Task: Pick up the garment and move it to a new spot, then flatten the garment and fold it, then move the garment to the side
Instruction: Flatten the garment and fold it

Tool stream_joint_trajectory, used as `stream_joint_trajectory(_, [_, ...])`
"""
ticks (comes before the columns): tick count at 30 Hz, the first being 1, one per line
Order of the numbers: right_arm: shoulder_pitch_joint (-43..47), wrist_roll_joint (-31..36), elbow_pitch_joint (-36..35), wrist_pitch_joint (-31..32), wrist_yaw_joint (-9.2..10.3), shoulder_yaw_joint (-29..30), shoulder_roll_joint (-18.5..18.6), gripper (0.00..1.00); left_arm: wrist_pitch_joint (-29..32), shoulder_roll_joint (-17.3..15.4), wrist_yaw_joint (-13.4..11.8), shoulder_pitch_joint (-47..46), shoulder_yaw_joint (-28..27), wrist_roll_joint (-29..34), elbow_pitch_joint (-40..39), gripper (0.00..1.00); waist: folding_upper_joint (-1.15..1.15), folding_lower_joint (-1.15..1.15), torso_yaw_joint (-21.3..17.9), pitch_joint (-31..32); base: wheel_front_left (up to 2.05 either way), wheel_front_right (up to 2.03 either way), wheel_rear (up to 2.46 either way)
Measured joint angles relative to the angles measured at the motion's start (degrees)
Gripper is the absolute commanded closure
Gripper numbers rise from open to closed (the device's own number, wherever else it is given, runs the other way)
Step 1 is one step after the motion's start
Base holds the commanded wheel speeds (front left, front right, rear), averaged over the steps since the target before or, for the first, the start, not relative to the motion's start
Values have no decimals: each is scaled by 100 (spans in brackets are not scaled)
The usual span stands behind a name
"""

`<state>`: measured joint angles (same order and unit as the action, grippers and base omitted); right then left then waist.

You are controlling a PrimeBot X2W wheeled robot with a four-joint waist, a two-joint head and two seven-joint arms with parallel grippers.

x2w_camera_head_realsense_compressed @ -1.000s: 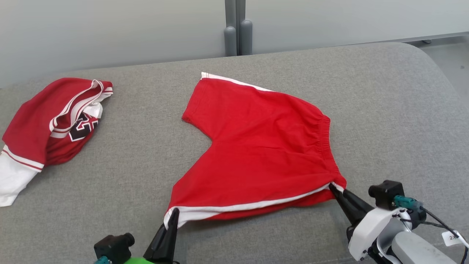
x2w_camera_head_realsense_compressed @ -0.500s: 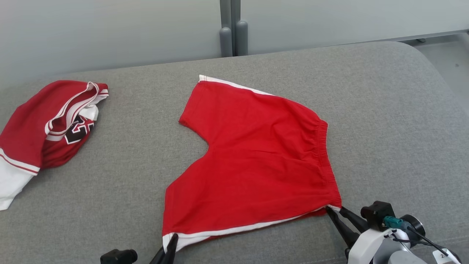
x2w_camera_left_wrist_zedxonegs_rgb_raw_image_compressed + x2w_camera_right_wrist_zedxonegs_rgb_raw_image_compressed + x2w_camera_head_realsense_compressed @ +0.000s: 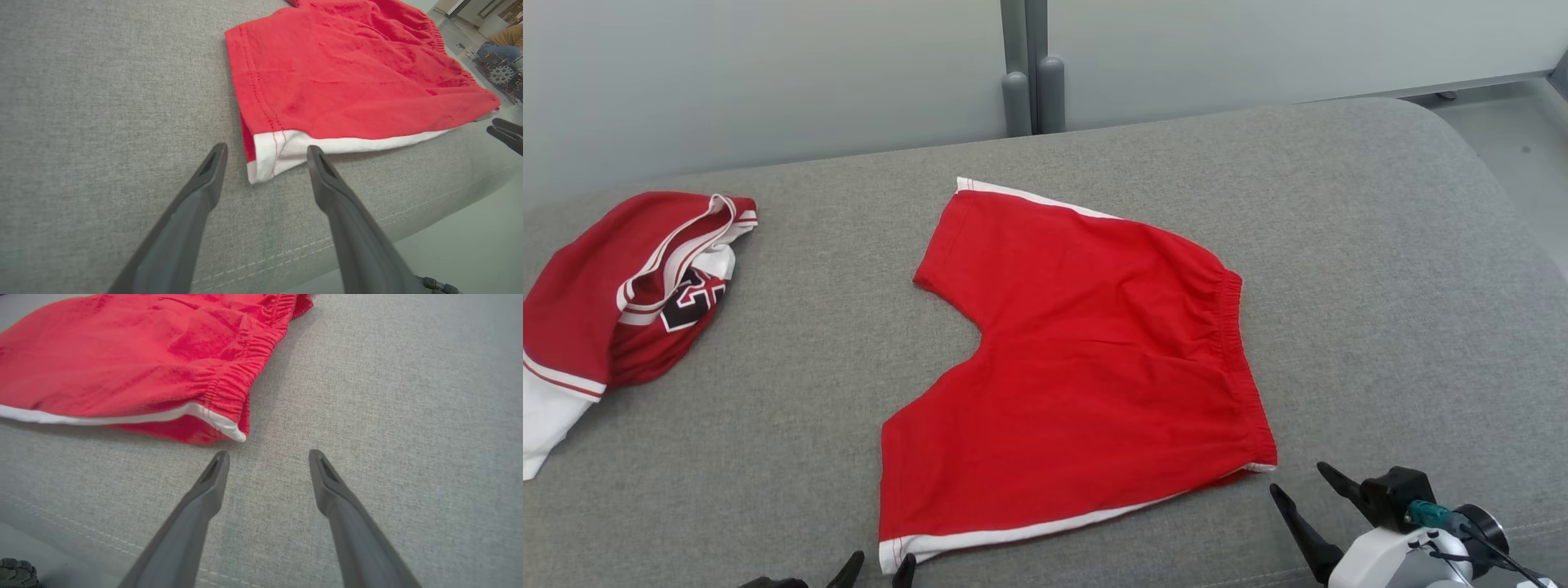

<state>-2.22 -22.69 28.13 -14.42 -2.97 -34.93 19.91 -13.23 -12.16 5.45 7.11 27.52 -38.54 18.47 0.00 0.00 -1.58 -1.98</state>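
Shorts (image 3: 1086, 367), red with white side trim, lie flat; left claw (image 3: 265, 150) and right claw (image 3: 268, 454) gape empty.

From above and behind the left gripper (image 3: 882, 559) and right gripper (image 3: 1297, 478), the grey woven-fabric cushion (image 3: 1339, 245) is overlooked by the head camera. Each wrist camera is set low and close, aimed along its own gripper. The red white-trimmed cloth shorts (image 3: 1086, 367) just ahead are shared by all views.
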Motion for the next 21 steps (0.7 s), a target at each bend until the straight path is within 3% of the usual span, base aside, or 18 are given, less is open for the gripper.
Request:
stream_joint_trajectory(14, [-66,225,-838,0,415,872,177,0,-98,-247,-274,203,-739,102,-420,0,0,0,-35,165,0,0,0])
stream_joint_trajectory(21, [-429,338,-1307,-1,703,1229,63,0,-102,-78,-416,-219,-926,349,-969,0,0,0,-46,234,0,0,0])
